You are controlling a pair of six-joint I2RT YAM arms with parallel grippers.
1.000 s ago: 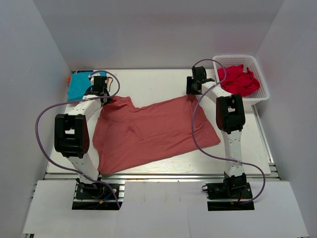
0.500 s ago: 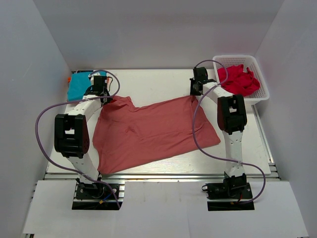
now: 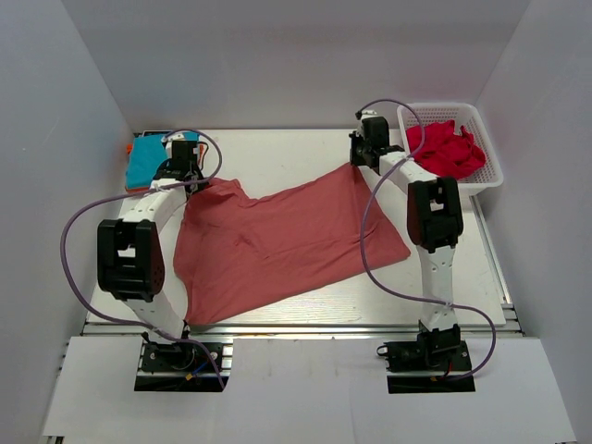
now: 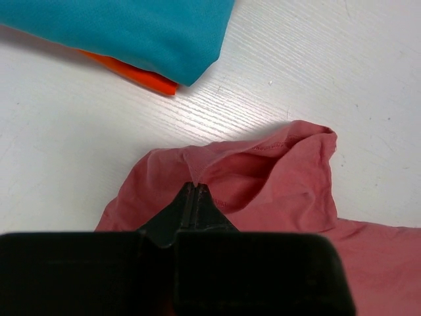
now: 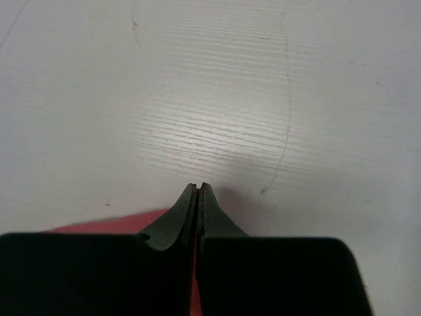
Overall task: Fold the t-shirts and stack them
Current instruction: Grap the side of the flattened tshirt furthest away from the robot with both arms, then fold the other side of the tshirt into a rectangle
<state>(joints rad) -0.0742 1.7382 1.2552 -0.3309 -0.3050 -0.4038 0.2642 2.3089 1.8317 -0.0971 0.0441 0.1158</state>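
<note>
Shirt update: the salmon-red tee [image 3: 277,240] is lying mostly flat across the middle of the table [image 3: 277,153]. It sits kinda skewed, with its near left corner down by the near edge and its right side running out toward the right arm. It's got a few creases in the middle, and the far left end is bunched up.

The left gripper [image 4: 196,185] has its fingers pressed together on a little ridge of that bunched fabric, so it's pinching the tee there, right by a stitched hem. The right gripper [image 5: 198,186] is doing the same thing at the far right corner, fingers squeezed tight with a sliver of red cloth caught between them. From above you can see that corner drawn out to a point at the fingertips.

Just past the left gripper, in the far left corner of the table, there's a folded teal tee [image 4: 131,33] sitting on top of an orange tee [image 4: 141,76]. Only the orange edge peeks out underneath. Over on the far right, a white basket [image 3: 488,182] holds a crumpled crimson tee [image 3: 444,150], just beside the right arm's wrist.
</note>
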